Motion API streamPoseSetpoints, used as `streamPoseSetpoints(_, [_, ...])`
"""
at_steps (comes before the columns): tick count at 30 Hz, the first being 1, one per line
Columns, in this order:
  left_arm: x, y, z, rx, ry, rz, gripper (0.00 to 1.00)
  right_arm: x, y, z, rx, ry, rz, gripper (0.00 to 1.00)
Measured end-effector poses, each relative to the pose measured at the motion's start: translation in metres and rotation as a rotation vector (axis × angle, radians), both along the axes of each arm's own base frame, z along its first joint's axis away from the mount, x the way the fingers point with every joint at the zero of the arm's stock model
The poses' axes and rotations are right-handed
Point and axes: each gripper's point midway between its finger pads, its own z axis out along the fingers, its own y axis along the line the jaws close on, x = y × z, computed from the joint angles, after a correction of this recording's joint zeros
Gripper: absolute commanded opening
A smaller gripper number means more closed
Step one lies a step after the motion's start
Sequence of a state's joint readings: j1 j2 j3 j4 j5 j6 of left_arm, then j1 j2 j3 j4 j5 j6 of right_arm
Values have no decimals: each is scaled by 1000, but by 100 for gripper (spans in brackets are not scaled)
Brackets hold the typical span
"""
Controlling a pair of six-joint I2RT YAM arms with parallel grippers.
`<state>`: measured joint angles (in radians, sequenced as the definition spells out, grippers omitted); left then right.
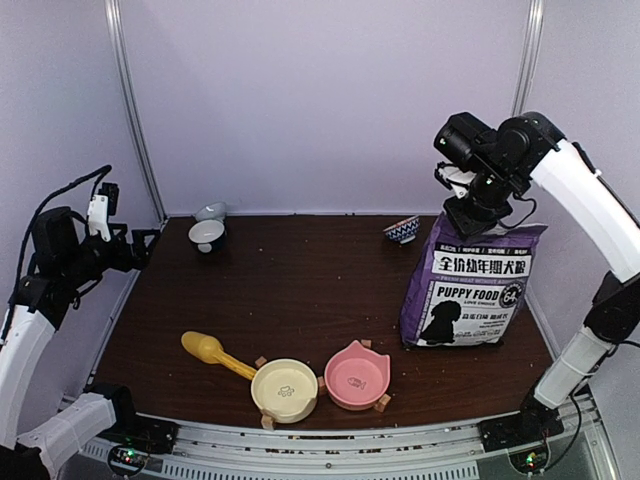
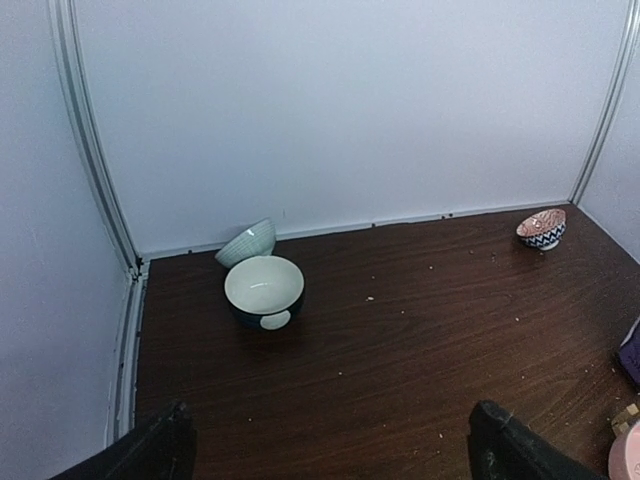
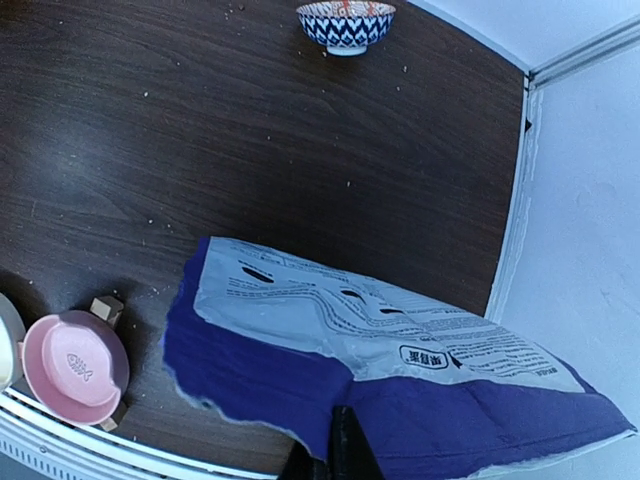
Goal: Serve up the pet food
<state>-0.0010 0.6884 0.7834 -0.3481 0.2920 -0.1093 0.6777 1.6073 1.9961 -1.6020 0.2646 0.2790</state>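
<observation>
Lavender walls [image 1: 300, 100] close round a dark wooden counter [image 1: 300, 300]. Right beneath the right pincer [image 1: 476, 215], clenched on its top edge, stands the tall purple printed plastic bag [image 1: 470, 290], pet food hidden inside. Likely heavy, floppy and slick; that top edge suits gripping. Right arm [image 1: 590, 200] arches high, wrist down; left pincer [image 2: 330, 455] gapes, released.

The table [image 1: 320, 290] is free mid-span; the purple bag [image 1: 472, 290] blocks the right, cream bowl [image 1: 285, 388] and pink bowl [image 1: 357, 375] the front.

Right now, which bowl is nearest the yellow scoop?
The cream bowl at the front: the scoop has its handle reaching that rim; the pink bowl sits beyond it.
</observation>
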Motion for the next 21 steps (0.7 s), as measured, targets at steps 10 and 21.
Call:
streamPoseSetpoints(10, [-2, -10, 0, 1, -2, -50, 98, 34, 3, 12, -19, -167, 47, 87])
streamPoseSetpoints(21, [-2, -10, 1, 5, -6, -53, 98, 28, -60, 6, 10, -220, 56, 98])
